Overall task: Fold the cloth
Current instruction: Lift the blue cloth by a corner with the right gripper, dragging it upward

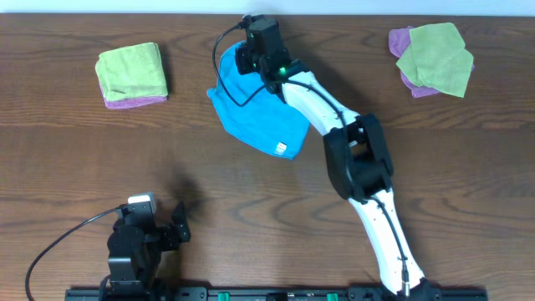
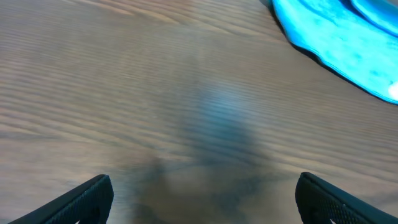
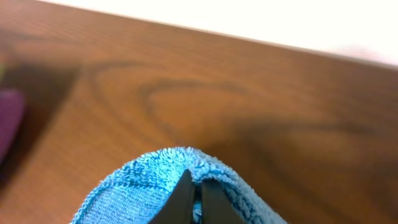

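- Right wrist view: the right gripper (image 3: 194,185) has its jaws pressed almost together, pinching a rounded corner of the cloth (image 3: 140,186) just above the table (image 3: 261,106).
- Overhead, that grip sits at the far end of the cloth, which lies mid-table toward the back. It spreads from under the wrist down toward the near right.
- The cloth's outline is lopsided rather than a neat rectangle. In the left wrist view one layer seems to lie over another at its edge.
- My judgement: a fold is under way, with one layer brought over but not squared up. Lining up the edges, letting go and probably a second fold are left.
- The left gripper (image 2: 204,183) has its jaws spread wide over bare wood at the near left, holding nothing and well apart from the cloth.
- Writing: a small white tag (image 1: 278,148) shows at the cloth's near corner, too small to read. No brand or lettering is legible anywhere.
- Further out, a green cloth on a purple one (image 1: 131,73) is stacked neatly at far left. A looser green-and-purple pile (image 1: 435,58) lies at far right.
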